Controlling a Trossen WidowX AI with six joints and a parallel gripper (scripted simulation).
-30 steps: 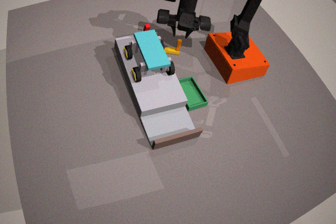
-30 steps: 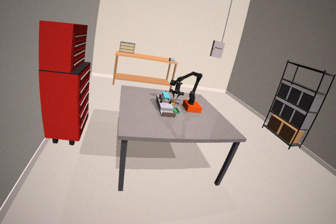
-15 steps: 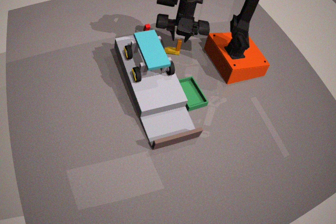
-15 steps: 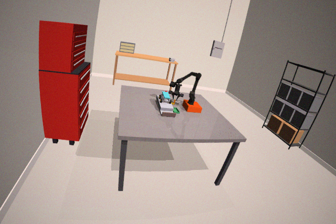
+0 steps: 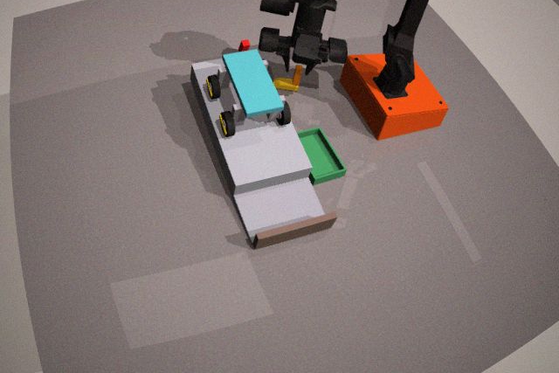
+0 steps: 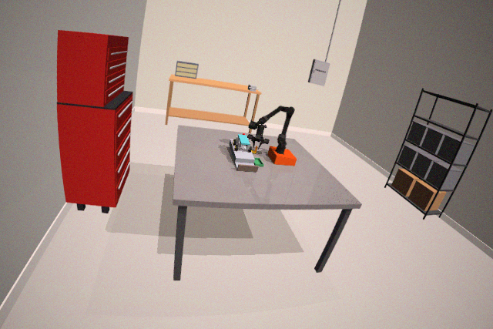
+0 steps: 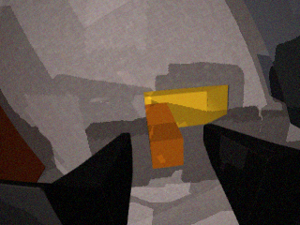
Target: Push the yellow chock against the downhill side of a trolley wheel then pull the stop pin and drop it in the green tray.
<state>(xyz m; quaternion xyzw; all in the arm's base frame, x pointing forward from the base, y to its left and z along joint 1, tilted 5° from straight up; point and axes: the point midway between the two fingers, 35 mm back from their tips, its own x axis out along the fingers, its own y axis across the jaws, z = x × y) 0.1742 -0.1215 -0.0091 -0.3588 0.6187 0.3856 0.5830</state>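
one grey table (image 5: 189, 306) (image 6: 254, 186) under one robot arm (image 5: 419, 12) (image 6: 286, 126). arm arched from its orange base, wrist bent down; one gripper (image 5: 298, 72) (image 6: 259, 149) (image 7: 168, 137), fingers apart, nothing clamped, above one yellow chock (image 5: 285, 84) (image 6: 253, 152) (image 7: 187, 105) with one orange handle (image 5: 298, 75) (image 7: 165, 136). chock on table beside the ramp (image 5: 266, 156) (image 6: 243, 157). one turquoise-topped trolley (image 5: 253, 82) (image 6: 243, 139) on ramp, three wheels clearly visible. one red-headed stop pin (image 5: 244, 44) at uphill end. one green tray (image 5: 331, 176) (image 6: 259, 162).

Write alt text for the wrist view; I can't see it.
The open tool points at the yellow chock, its orange handle between the two black fingers in this view but not gripped. An orange-red block edge shows at left.
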